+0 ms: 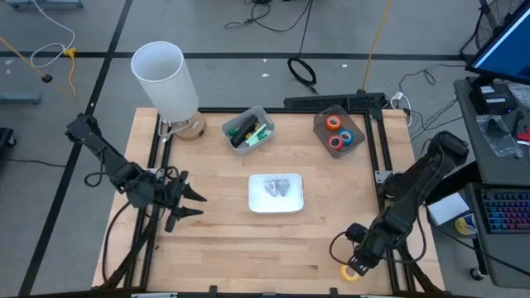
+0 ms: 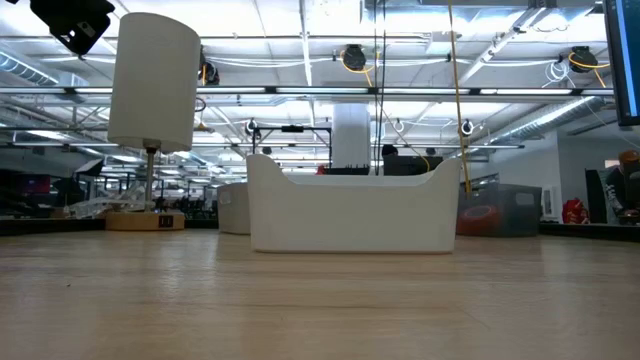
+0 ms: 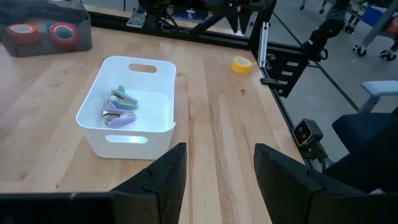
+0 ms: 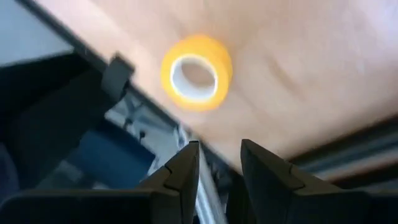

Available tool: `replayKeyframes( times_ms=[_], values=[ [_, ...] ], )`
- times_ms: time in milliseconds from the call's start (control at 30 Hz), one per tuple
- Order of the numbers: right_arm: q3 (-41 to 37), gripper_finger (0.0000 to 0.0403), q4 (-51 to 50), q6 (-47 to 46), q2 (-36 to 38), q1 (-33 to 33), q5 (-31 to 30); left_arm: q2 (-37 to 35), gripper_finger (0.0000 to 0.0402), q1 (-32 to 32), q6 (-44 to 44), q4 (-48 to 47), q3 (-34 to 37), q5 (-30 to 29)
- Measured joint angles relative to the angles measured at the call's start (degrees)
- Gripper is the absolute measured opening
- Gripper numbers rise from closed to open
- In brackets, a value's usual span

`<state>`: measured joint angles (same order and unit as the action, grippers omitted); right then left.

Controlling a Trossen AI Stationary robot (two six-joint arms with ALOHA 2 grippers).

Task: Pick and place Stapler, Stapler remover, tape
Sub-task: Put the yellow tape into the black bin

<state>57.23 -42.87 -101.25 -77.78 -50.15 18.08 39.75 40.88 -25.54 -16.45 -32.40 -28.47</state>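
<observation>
The yellow tape roll [image 4: 196, 73] lies flat on the table near its near right corner [image 1: 350, 272], also seen in the left wrist view [image 3: 241, 65]. My right gripper [image 4: 217, 158] hovers open just short of it, touching nothing [image 1: 358, 261]. Orange, blue and red tape rolls sit in a dark bin [image 1: 339, 131]. A white tray [image 1: 276, 193] at mid-table holds stapler removers [image 3: 118, 109]. A grey bin [image 1: 248, 130] holds green and black staplers. My left gripper [image 3: 214, 165] waits open at the table's left side [image 1: 189, 204].
A lamp with a white shade [image 1: 166, 79] stands on a wooden base at the far left corner. A black metal frame [image 1: 377, 157] runs along the table's sides and far edge. Bare wood lies between the tray and the near edge.
</observation>
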Motion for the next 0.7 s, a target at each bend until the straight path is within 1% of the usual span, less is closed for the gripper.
replayKeyframes(
  times_ms=[100, 167, 500, 600, 700],
  values=[
    [0.0, 0.0109, 0.25, -0.57, -1.04, -0.58, -4.46, 0.0, 0.0186, 0.0, -0.04, 0.0, 0.0, 0.0],
    [0.0, 0.0109, 0.82, -1.42, -1.55, -0.59, -6.0, 0.0, 0.0186, 0.0, -0.06, 0.0, 0.0, 0.0],
    [-0.02, 0.0112, 1.49, -1.55, -1.87, -0.98, -8.05, -0.01, 0.0186, -0.02, -0.21, 0.01, 0.0, 0.02],
    [-1.33, 0.0127, 2.71, -1.57, -1.86, -1.01, -7.9, -0.02, 0.0186, -0.02, -0.21, 0.02, 0.0, 0.02],
    [-4.04, 0.0154, 6.46, -1.6, -1.86, -1.13, -7.54, -0.02, 0.0186, -0.02, -0.21, 0.04, 0.0, 0.02]
  ],
)
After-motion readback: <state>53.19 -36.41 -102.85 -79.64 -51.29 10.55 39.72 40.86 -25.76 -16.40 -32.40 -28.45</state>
